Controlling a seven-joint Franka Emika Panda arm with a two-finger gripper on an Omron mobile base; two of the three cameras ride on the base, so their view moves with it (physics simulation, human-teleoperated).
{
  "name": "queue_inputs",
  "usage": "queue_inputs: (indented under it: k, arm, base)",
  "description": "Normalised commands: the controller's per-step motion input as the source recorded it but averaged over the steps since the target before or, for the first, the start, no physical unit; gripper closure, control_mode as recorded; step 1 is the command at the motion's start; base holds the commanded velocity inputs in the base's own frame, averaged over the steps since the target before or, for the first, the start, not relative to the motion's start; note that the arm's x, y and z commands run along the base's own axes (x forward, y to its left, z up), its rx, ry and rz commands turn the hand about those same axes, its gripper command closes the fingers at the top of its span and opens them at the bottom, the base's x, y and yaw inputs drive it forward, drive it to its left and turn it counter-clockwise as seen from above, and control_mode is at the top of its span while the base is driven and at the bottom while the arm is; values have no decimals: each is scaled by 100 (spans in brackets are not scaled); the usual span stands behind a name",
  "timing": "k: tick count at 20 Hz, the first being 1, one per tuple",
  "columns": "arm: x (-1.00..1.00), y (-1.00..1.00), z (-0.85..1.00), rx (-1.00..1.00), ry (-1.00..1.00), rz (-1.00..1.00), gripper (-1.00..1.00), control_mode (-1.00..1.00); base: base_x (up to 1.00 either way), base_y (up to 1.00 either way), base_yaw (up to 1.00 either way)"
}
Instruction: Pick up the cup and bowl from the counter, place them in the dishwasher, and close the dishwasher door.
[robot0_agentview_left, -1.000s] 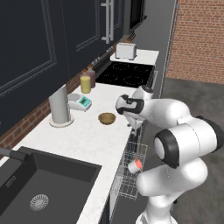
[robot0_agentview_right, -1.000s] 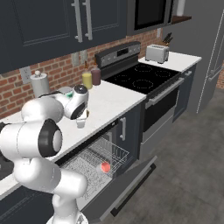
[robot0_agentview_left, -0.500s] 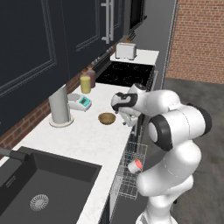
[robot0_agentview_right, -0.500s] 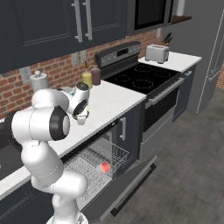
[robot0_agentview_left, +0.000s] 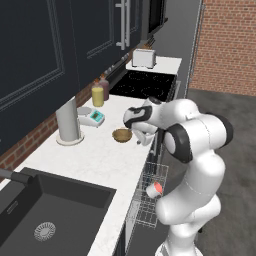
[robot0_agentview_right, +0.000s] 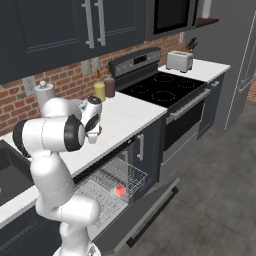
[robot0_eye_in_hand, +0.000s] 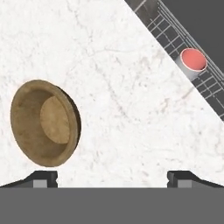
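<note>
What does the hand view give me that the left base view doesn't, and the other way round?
Hand view alone: the bowl's inside from above, off to one side of the wide-open fingers. Left base view alone: the grey cylinder, yellow jar, sink, cooktop and toaster. Both: the bowl on the counter and the cup, red inside showing, in the dishwasher rack.

Bowl (robot0_agentview_left: 122, 135): small, shallow, round, tan-brown with a wood-like finish; upright and empty on the white marbled desk (robot0_agentview_left: 95, 160), close to its front edge.

Cup (robot0_agentview_left: 154, 189): small, pale outside with a salmon-red inside; lying tipped in the grey wire rack of the dishwasher (robot0_agentview_right: 112, 182), mouth facing outward.

Dishwasher door (robot0_agentview_right: 145, 212): flat, dark charcoal; swung down, partly open, rack pulled out below the desk's front edge.
</note>
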Motion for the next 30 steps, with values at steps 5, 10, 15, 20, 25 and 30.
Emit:
queue_inputs:
  k: [5,10,15,20,25,30]
  arm:
    - [12,7,-27,0,0,0,-100,-100]
    - [15,7,-22,0,0,0,-100,-100]
    - [17,6,-14,0,0,0,-100,-100]
    - [18,5,-11,0,0,0,-100,-100]
    - [18,6,-12,0,0,0,-100,-100]
    - [22,8,-14,0,1,0,-100,-100]
  base:
    - [0,0,0]
    - [0,0,0]
    - [0,0,0]
    - [0,0,0]
    - [0,0,0]
    - [0,0,0]
